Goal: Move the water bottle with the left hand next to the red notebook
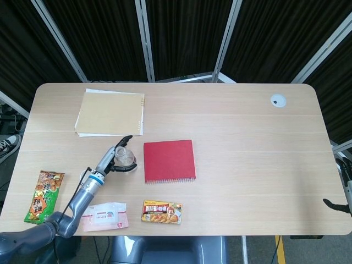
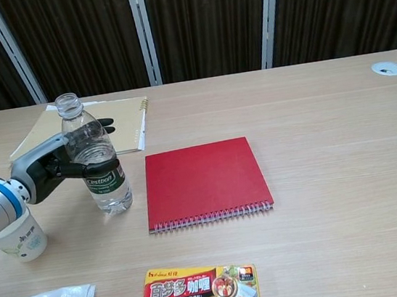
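Observation:
The clear water bottle [image 2: 98, 162] stands upright on the table just left of the red notebook [image 2: 203, 181], a narrow gap between them. My left hand [image 2: 44, 167] is at the bottle's left side with its fingers spreading: two point out behind the bottle's shoulder, and the thumb still curves around the front of the label. From the head view, the bottle [image 1: 125, 158] sits between my left hand [image 1: 111, 159] and the red notebook [image 1: 169, 160]. My right hand shows at the right edge of the head view.
A paper cup [image 2: 16, 235] stands under my left forearm. A beige notebook [image 1: 110, 113] lies behind the bottle. Along the front edge lie a snack pack [image 1: 44, 195], a wipes pack [image 1: 104, 215] and a curry box [image 1: 161, 212].

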`<state>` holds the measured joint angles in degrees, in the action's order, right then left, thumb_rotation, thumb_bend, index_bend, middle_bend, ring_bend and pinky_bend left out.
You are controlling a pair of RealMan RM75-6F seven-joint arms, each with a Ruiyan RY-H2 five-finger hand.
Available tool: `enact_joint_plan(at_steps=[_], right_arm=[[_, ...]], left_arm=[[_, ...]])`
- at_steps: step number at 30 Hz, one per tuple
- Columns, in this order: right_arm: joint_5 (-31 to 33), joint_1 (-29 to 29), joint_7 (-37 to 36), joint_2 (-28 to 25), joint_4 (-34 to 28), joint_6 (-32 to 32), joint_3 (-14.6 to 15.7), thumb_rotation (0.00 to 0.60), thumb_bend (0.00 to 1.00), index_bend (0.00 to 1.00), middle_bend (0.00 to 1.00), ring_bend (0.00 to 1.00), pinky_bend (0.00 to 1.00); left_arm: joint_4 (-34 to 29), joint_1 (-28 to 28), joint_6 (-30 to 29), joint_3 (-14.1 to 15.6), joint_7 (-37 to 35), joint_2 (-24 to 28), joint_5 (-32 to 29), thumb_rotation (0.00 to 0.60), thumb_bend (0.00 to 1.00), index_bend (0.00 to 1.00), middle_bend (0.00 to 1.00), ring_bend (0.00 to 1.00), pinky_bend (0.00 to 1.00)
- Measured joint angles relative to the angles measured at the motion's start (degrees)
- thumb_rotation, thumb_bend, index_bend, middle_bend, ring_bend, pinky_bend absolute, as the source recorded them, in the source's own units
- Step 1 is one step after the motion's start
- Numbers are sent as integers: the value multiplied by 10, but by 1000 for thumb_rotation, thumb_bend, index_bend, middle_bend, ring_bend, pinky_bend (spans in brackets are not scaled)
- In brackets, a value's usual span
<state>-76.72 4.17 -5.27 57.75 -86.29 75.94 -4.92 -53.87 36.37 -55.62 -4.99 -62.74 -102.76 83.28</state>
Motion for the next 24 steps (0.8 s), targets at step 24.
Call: enact_joint_plan(at_steps=[24], right_arm=[[-26, -14, -27, -22, -23, 39, 0, 600, 0, 0, 0, 0, 0]], left_arm=[[-190, -39, -57, 12, 180, 219, 12, 483, 204, 0, 0, 0, 0]])
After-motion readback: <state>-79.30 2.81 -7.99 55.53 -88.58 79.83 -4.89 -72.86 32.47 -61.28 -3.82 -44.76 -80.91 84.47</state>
